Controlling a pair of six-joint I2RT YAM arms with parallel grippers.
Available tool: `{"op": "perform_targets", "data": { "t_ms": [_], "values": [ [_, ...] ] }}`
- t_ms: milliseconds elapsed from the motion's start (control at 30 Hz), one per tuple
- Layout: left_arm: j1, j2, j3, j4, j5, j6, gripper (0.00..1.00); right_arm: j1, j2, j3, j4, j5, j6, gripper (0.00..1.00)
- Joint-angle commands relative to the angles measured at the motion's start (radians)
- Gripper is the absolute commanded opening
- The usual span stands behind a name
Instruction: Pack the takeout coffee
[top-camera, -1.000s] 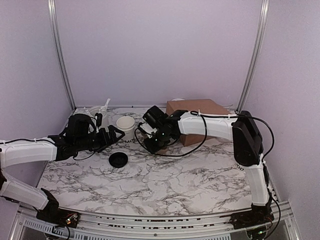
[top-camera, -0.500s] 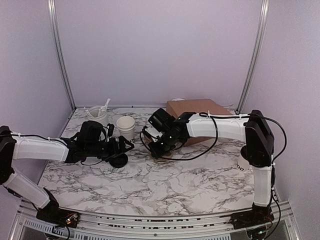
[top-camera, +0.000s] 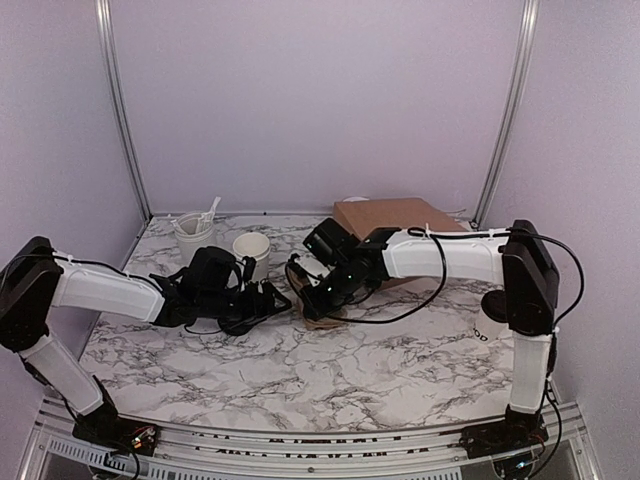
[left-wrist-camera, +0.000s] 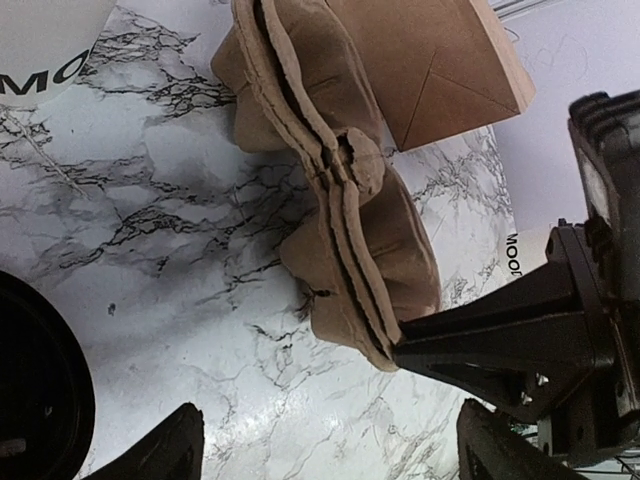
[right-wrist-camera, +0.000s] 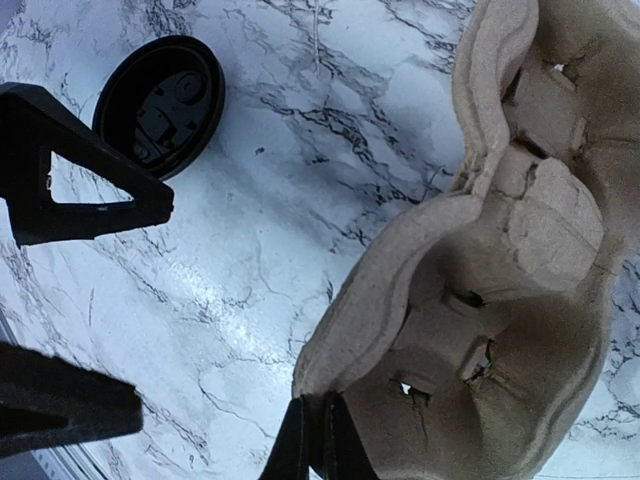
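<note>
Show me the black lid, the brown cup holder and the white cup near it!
black lid (right-wrist-camera: 160, 105), right wrist view, its middle.
brown cup holder (right-wrist-camera: 520, 230), right wrist view, centre hump.
white cup (left-wrist-camera: 40, 35), left wrist view, side above lettering.

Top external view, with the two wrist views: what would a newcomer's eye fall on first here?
The brown moulded-pulp cup carrier stands out near the middle of the marble table, with the right tool shut on its rim. Close beside it the black lid lies underside up on the table, and the left tool is open next to it. Behind them the small white paper cup stands uncovered.
</note>
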Motion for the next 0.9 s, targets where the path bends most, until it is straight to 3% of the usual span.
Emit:
{"op": "perform_targets", "data": {
  "t_ms": [0,867],
  "values": [
    [-0.008,0.048,0.031,0.036,-0.003,-0.028,0.85,0.01,-0.047,-0.031,0.024,-0.034,0.035,0.0],
    [-0.019,0.173,0.092,0.112,0.029,-0.062,0.81,0.009,-0.072,-0.074,0.042,-0.037,0.041,0.0]
  ]
}}
